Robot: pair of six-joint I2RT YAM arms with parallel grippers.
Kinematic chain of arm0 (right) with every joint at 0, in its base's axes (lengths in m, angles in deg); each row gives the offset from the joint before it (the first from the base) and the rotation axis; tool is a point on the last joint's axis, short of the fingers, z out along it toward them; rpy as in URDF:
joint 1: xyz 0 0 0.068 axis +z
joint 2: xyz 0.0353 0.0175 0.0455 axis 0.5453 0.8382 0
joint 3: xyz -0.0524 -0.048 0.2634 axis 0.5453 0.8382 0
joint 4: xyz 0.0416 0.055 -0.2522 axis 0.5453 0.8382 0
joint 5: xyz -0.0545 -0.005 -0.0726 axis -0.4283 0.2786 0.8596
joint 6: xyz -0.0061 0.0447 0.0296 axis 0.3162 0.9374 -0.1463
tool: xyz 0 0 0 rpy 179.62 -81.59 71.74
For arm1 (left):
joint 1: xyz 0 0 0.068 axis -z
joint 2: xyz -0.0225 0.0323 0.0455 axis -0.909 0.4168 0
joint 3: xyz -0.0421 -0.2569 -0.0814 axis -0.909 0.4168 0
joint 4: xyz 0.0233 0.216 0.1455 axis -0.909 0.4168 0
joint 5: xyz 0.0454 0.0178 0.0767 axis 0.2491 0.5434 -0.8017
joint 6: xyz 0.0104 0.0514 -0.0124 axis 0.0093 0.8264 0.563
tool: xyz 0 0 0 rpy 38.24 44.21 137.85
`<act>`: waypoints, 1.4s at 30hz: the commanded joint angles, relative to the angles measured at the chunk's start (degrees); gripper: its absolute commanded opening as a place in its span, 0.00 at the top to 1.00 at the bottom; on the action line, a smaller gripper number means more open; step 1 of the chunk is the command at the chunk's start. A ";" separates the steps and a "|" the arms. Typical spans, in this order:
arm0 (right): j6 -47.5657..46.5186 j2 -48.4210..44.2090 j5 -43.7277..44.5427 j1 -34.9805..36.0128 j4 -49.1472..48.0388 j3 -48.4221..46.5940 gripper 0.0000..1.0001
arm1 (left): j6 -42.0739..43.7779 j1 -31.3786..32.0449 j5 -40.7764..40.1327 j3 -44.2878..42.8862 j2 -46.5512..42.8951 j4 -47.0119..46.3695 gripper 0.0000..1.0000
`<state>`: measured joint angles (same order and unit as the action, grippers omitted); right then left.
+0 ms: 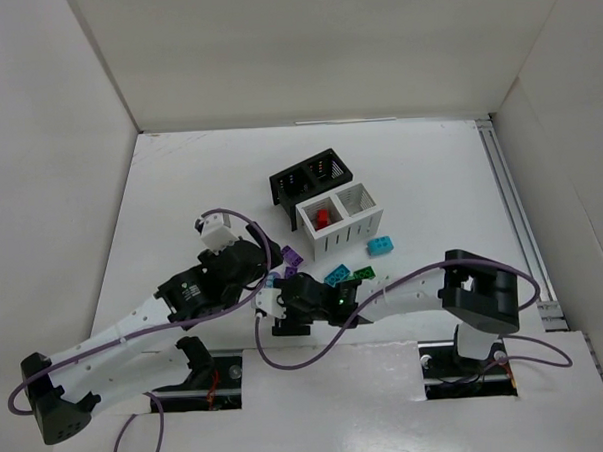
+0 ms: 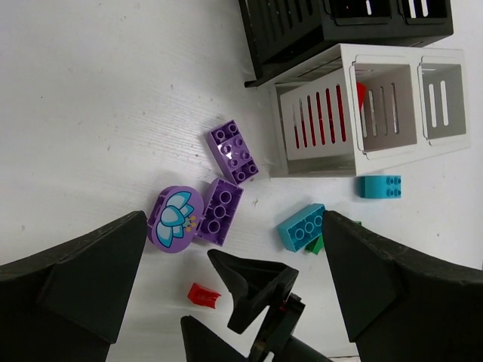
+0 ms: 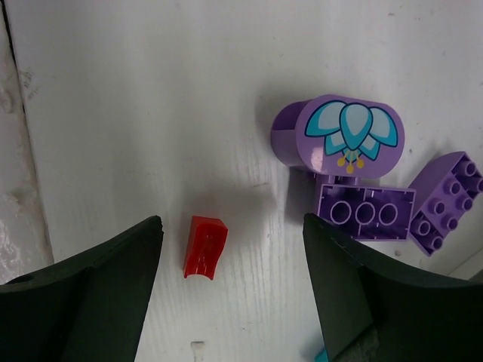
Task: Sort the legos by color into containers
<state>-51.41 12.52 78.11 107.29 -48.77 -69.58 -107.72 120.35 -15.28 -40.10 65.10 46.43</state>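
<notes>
A small red rounded piece point(image 3: 205, 246) lies on the table between the open fingers of my right gripper point(image 3: 232, 226), nearer the left finger. It also shows in the left wrist view point(image 2: 204, 295), between the right gripper's fingertips point(image 2: 253, 283). A purple oval point(image 2: 176, 218) and two purple bricks point(image 2: 220, 211) point(image 2: 235, 151) lie just beyond it. A teal brick point(image 2: 302, 226) rests against a green brick point(image 2: 317, 243); another teal brick point(image 2: 379, 186) lies by the white bin point(image 2: 317, 121). My left gripper point(image 1: 269, 275) hovers open and empty above the pile. My right gripper point(image 1: 269, 308) is low at the table.
The white bin point(image 1: 354, 236) holds a red piece point(image 1: 322, 219) in its left compartment. The black bin point(image 1: 283, 187) stands right behind it, touching it. A raised rail point(image 1: 511, 207) runs along the table's right side. White walls enclose the table.
</notes>
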 commanded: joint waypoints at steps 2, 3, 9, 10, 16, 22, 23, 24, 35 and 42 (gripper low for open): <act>1.94 1.25 1.22 -0.15 -3.30 -2.03 0.21 | -0.77 -0.14 -1.03 -0.09 0.06 0.99 0.00; 1.94 1.26 1.22 -0.15 -3.30 -1.51 0.24 | -0.77 -0.14 -1.03 -0.09 0.06 0.99 0.00; 2.55 1.26 1.75 -0.15 -3.30 0.26 0.49 | -0.77 -0.14 -1.55 -0.09 0.06 1.52 0.00; 2.55 0.74 1.75 -0.15 -3.30 0.78 0.58 | -0.77 -0.14 -1.56 -0.09 0.06 1.52 0.00; 2.55 -1.81 2.28 -0.15 -2.77 0.78 0.77 | -1.30 -0.14 -2.61 -1.23 0.06 3.27 0.00; 0.19 -16.12 7.72 -1.72 3.02 0.78 0.81 | 0.01 -0.14 -2.09 -1.76 -0.46 2.32 0.00; 0.18 -18.06 7.73 -2.77 3.90 0.78 0.81 | 1.15 -0.14 -2.09 -1.24 -0.46 1.70 0.00; -1.30 -21.56 7.73 -5.48 5.39 0.78 0.81 | 1.16 -0.14 -1.48 -1.23 -0.46 1.17 0.00; -7.90 -19.51 -1.75 -25.71 6.72 -9.04 0.79 | 5.90 -0.14 2.75 0.44 2.69 -4.37 0.00; -8.96 -15.79 -4.75 -27.13 6.72 -11.87 0.54 | 9.33 1.17 6.09 -1.93 8.58 -6.04 0.00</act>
<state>-59.39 -2.21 76.43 79.88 -41.74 -78.74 -101.14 120.52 -10.67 -40.15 72.51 42.19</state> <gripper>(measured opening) 0.451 0.997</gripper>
